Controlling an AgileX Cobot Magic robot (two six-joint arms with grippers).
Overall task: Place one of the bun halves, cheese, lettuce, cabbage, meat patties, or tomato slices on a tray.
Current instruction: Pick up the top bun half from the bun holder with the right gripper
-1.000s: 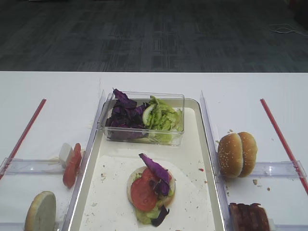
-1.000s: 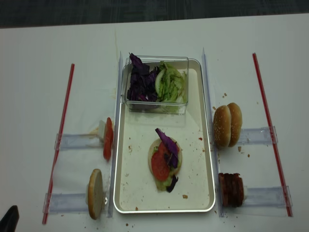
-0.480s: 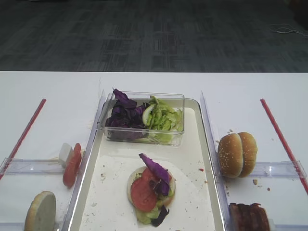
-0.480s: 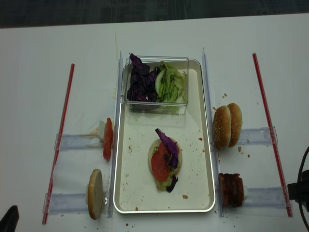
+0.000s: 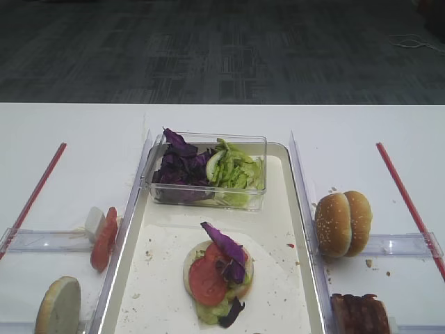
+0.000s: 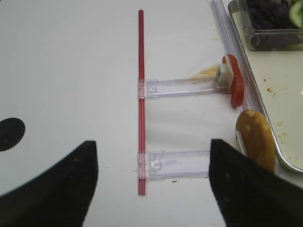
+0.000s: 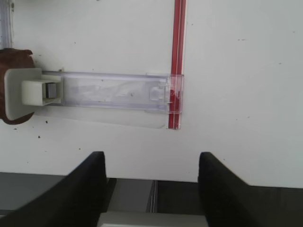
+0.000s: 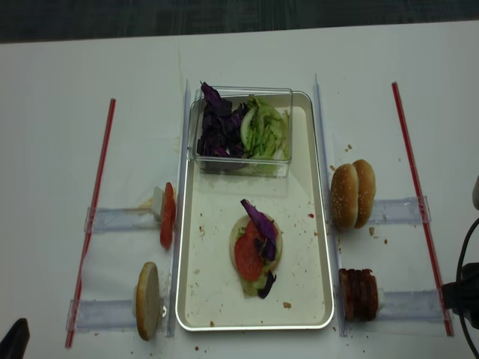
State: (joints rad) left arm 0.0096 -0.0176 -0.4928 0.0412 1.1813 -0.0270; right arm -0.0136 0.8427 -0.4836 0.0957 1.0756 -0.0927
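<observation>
Your sesame-seeded bun tops [image 8: 354, 194] stand on edge as a pair on the table, just off the tray's [image 8: 322, 224] right rim, about level with the middle of its long side, leaning at the near end of a clear plastic holder [image 8: 397, 210]. On the tray, towards its near end, a bun base [image 8: 255, 250] already carries lettuce, a tomato slice and a purple cabbage leaf.

Expect a bun top to be light, soft and easily crushed, with a crumbly crust; I'd take it across its rim edges with gentle pressure, not over the dome.

The right gripper [image 7: 151, 182] hovers with its jaws apart and nothing between them at the table's near right edge, beside the meat patties' [image 8: 358, 293] holder. The left gripper [image 6: 154, 182] is likewise spread and empty, near the table's left side, though only its fingertips show.
</observation>
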